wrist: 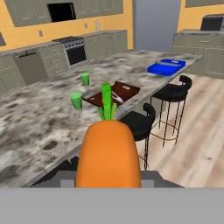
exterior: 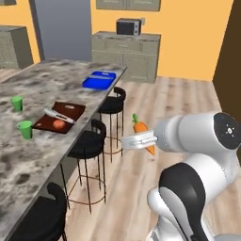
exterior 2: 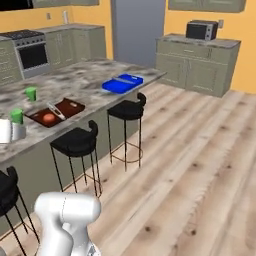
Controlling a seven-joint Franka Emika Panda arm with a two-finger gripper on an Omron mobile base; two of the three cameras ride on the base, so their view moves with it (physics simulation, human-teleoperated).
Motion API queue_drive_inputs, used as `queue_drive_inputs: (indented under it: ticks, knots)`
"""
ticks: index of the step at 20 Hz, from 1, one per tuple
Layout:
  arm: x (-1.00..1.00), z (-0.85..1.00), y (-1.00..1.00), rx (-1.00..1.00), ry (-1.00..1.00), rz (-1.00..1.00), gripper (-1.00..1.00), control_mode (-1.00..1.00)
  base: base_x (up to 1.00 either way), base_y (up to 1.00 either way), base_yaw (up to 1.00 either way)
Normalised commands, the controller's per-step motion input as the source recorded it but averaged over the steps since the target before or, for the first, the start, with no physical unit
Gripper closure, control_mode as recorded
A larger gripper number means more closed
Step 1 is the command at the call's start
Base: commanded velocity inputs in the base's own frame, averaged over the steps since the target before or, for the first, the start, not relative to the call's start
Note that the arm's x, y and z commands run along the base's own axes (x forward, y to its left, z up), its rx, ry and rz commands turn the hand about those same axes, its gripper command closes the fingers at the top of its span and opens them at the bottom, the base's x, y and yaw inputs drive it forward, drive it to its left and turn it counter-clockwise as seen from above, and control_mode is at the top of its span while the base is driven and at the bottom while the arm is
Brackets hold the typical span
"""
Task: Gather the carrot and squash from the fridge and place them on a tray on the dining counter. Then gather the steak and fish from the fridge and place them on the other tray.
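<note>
An orange carrot [exterior: 140, 127] with a green top is held in my gripper [exterior: 139, 140], which is shut on it above the wooden floor, right of the bar stools. In the hand view the carrot [wrist: 108, 153] stands large between the jaws, leaves pointing at the dining counter [wrist: 39, 122]. A blue tray [exterior: 99, 80] [exterior 2: 122, 82] [wrist: 166, 67] lies at the counter's far end. The grey fridge [exterior: 61, 28] [exterior 2: 137, 30] stands shut behind the counter. The squash, steak and fish are out of view.
On the counter lie a dark cutting board [exterior: 60, 116] with tongs and a small orange ball, and two green cups [exterior: 24, 129] [exterior: 17, 103]. Black bar stools [exterior: 89, 143] line the counter's edge. A microwave [exterior: 128, 27] sits on the back cabinets.
</note>
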Motion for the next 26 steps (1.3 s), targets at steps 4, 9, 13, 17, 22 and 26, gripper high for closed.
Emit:
queue_drive_inputs:
  ticks: [4, 9, 13, 17, 22, 26]
  knots:
    - [0.00, 0.00, 0.00, 0.00, 0.00, 0.00, 1.00, 1.00, 0.93, -0.21, 0.36]
    - [0.00, 0.00, 0.00, 0.00, 0.00, 0.00, 1.00, 1.00, 0.57, -0.25, 0.44]
    - [0.00, 0.00, 0.00, 0.00, 0.00, 0.00, 1.00, 1.00, 0.48, -0.16, 0.49]
    - [0.00, 0.00, 0.00, 0.00, 0.00, 0.00, 1.00, 1.00, 0.46, -0.21, 0.49]
    - [0.00, 0.00, 0.00, 0.00, 0.00, 0.00, 1.00, 1.00, 0.31, -0.33, 0.47]
    - [0.00, 0.00, 0.00, 0.00, 0.00, 0.00, 1.00, 1.00, 0.21, -0.44, 0.45]
